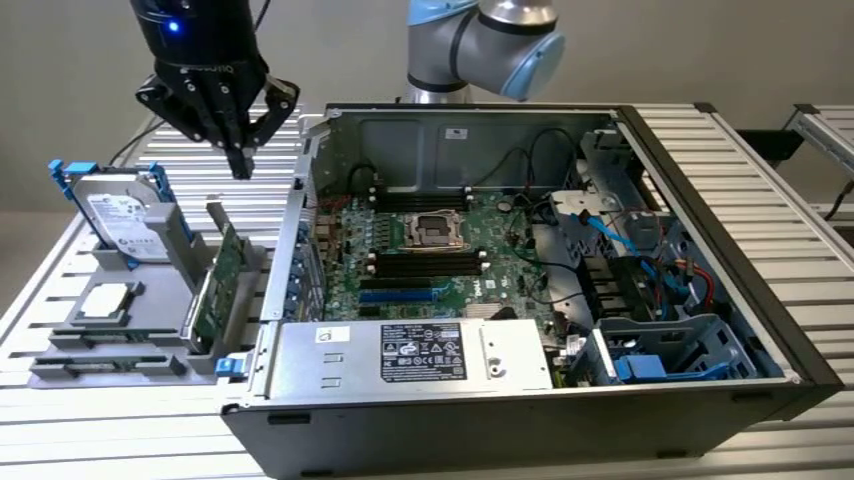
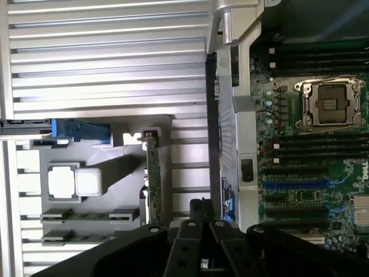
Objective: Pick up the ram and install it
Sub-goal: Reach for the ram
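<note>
- Ribbed aluminium table [image 1: 747,160] is seen carrying an open computer case [image 1: 441,145] and, at the exterior view's left, a grey fixture tray [image 1: 147,290].
- Inside the case a motherboard [image 1: 400,240] is exposed. Black memory slots [image 1: 424,265] are seen just beside the CPU socket [image 1: 437,228].
- On the tray a hard drive [image 1: 118,215], a processor [image 1: 107,300] and a large green expansion card [image 1: 214,285], standing on edge, are held.
- Ram [image 1: 114,343] is noted lying in a narrow holder at the tray's near end, with a 2nd like holder just beside it. Nothing is touching it.
- Gripper [image 1: 242,168] is held in the air, fingers pointing down. In the wrist view it is placed over the strip between the expansion card and the case's side wall, well apart from the ram.
- Jaws are clenched together, and nothing is seen between them.
</note>
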### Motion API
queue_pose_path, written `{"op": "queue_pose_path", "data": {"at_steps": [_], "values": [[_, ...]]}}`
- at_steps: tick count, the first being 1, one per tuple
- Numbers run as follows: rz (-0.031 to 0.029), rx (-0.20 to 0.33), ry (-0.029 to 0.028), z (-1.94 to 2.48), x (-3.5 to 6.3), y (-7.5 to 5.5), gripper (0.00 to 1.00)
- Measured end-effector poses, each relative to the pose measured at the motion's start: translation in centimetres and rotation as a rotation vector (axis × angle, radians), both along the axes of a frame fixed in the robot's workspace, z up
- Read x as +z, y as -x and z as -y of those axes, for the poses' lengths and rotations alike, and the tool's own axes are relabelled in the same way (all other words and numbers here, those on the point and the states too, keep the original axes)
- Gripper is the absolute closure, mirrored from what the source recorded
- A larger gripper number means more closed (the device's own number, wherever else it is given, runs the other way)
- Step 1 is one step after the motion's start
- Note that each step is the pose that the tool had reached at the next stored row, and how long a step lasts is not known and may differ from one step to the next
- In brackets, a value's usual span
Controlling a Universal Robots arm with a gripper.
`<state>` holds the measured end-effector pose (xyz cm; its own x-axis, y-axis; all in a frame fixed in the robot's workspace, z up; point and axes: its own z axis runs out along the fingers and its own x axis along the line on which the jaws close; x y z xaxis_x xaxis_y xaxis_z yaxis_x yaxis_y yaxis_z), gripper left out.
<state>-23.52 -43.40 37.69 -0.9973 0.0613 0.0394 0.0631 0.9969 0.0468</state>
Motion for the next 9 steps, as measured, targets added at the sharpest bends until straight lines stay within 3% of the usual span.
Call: {"op": "queue_pose_path", "data": {"at_steps": [9], "values": [[0.0008, 0.000, 0.0002, 0.83, -0.01, 3.9, 0.89]]}}
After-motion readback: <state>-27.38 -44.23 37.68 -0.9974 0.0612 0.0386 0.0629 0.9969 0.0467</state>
